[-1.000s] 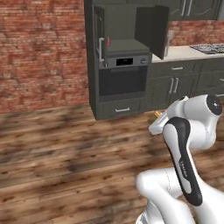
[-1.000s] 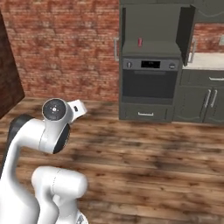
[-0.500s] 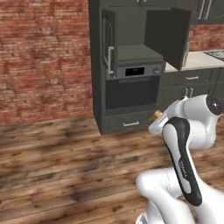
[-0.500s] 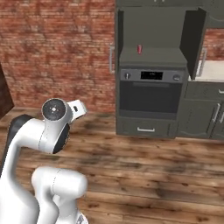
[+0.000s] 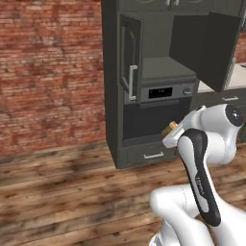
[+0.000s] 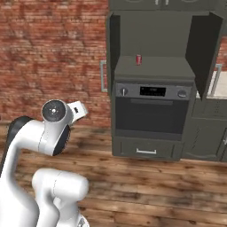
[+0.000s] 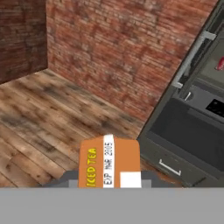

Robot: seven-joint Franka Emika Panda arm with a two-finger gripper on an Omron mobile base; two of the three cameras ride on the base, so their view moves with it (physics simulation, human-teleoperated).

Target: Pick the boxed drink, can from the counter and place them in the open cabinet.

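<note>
Facing the robot is the open cabinet [image 6: 155, 48], a tall dark grey-green unit with both doors swung wide, a recessed shelf bay above a built-in oven [image 6: 151, 113], and a drawer [image 6: 145, 150] below it. A red brick wall [image 5: 50, 72] stands to its left and a wood plank floor [image 5: 72, 192] runs up to its base. The can [image 6: 138, 59] already stands upright on the bay shelf, toward the left side. The boxed drink [image 7: 109, 162] is carried in the gripper [image 7: 109, 183], whose jaws are clamped on the carton; in the left base view a small orange corner of it [image 5: 169, 128] shows just beyond the wrist. From the gripper, the shelf bay lies ahead, higher up and well apart; in the hand view the cabinet occupies the right side and the can appears as a red patch [image 7: 220, 64] at the right edge. The carton's long axis runs along the gripper's line of sight, toward the cabinet. Judged from this layout, the coming move calls for a raise and forward reach into the bay, setting the carton down clear of the can. Legible print on the orange face reads "ICED TEA" in yellow, and the white stripe carries "EXP MAR 2005"; a blank white label sits beside it. Markings on the can are too small to read.
</note>
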